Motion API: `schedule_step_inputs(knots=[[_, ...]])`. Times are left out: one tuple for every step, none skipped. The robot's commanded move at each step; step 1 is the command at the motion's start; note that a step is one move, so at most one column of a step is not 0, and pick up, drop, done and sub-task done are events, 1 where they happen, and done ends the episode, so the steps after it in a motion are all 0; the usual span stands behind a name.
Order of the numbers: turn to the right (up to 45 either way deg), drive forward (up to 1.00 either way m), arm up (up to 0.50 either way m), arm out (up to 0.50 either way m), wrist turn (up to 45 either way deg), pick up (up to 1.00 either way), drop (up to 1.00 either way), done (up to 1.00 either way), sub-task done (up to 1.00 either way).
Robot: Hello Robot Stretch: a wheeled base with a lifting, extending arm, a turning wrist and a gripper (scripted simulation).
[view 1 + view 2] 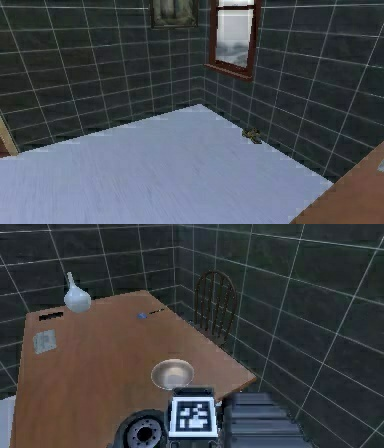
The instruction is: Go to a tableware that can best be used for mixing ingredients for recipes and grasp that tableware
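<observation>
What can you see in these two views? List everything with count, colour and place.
table: one, brown wood, arm side view's middle
bowl: one, pale, on the table near its close edge
vase: one, white, table's far left corner
flat grey thing: one, table's left side
chair: one, dark, beyond the table by the tiled wall
striped surface: one, grey, bottom right
window: one, red-brown frame, forward view's upper right
wall picture: one, greyish, top edge
small thing: one, dark, at the wall's foot, too small to name
marker square: one, white with black marks, bottom middle
gripper: one, dark, bottom edge; cannot tell whether it holds anything
</observation>
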Motion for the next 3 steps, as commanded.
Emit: schedule_step_inputs(knots=[[0.0, 0.0, 0.0, 0.26, 0.0, 0.0, 0.0, 0.0, 0.0], [0.0, 0.0, 0.0, 0.0, 45.0, 0.0, 0.0, 0.0, 0.0], [0.0, 0.0, 0.0, 0.0, 45.0, 0.0, 0.0, 0.0, 0.0]])
